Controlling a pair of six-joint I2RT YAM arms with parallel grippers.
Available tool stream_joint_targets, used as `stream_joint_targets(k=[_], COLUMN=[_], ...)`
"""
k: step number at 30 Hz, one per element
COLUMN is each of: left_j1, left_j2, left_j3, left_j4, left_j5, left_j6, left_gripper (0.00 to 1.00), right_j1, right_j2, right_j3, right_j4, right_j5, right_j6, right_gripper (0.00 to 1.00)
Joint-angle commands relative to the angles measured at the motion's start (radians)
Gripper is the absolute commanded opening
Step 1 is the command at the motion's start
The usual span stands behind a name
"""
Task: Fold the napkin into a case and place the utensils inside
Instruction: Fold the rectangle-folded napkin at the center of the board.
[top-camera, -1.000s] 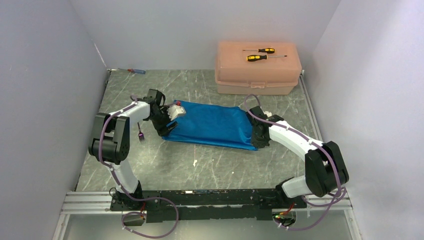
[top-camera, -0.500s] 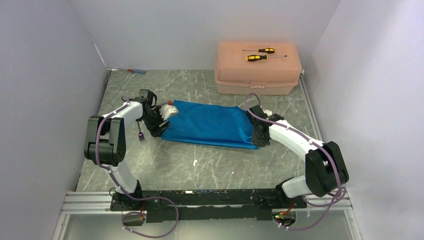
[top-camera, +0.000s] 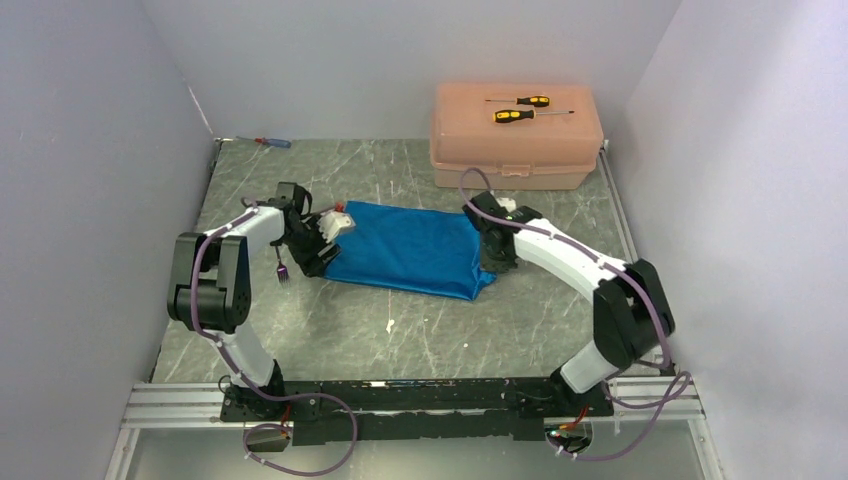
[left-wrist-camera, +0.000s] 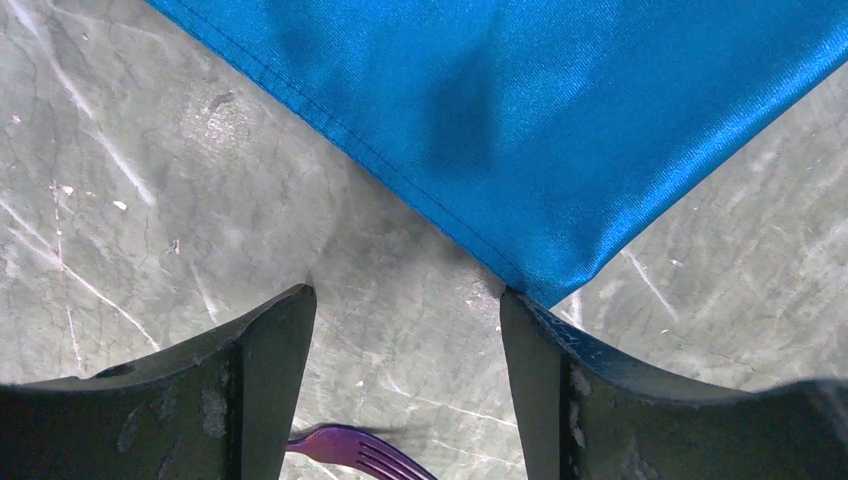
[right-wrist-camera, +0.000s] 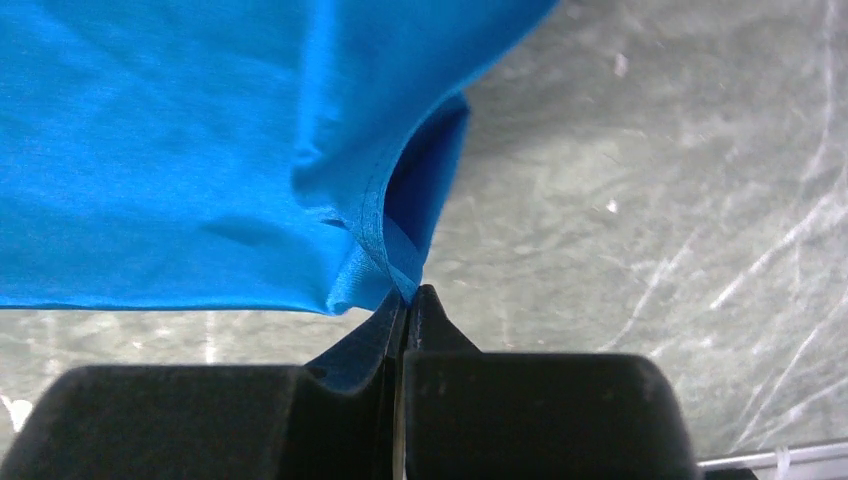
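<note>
Tabletop: grey marble, we see blue napkin lying folded.
Left fingers: wide apart, over napkin corner, purple fork near.
Right fingers: clamped on napkin edge.

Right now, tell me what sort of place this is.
Probably a robot lab cell: plain grey walls enclose a marbled table, with an aluminium rail along its near edge.
</note>
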Motion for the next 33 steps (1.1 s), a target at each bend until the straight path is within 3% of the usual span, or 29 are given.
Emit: stream_joint_targets(k=[1, 9, 20, 33], left_j1=[0.041, 0.173, 0.242, 0.264], left_j2=[-0.031, -0.032, -0.043, -0.047], left_j3=[0.008, 0.035, 0.009, 0.017], left_j4=[-0.015, -0.041, -0.006, -0.026], left_j5=[0.078, 0.153, 0.163, 0.169], left_j6=[-0.030, -0.072, -0.105, -0.092], left_gripper=[0.73, 0.73, 0.73, 0.73], right_j1=[0.084, 0.267, 0.373, 0.381], right_j2=[0.111, 0.478, 0.899, 0.975], right_j3=[0.180, 0.644, 1.268, 1.315], right_j4=[-0.007, -0.080, -0.203, 0.027], right_j5=[0.007, -0.026, -0.138, -0.301], right_j6=[-0.009, -0.038, -0.086, -0.107], right_gripper=[0.00, 0.00, 0.00, 0.00])
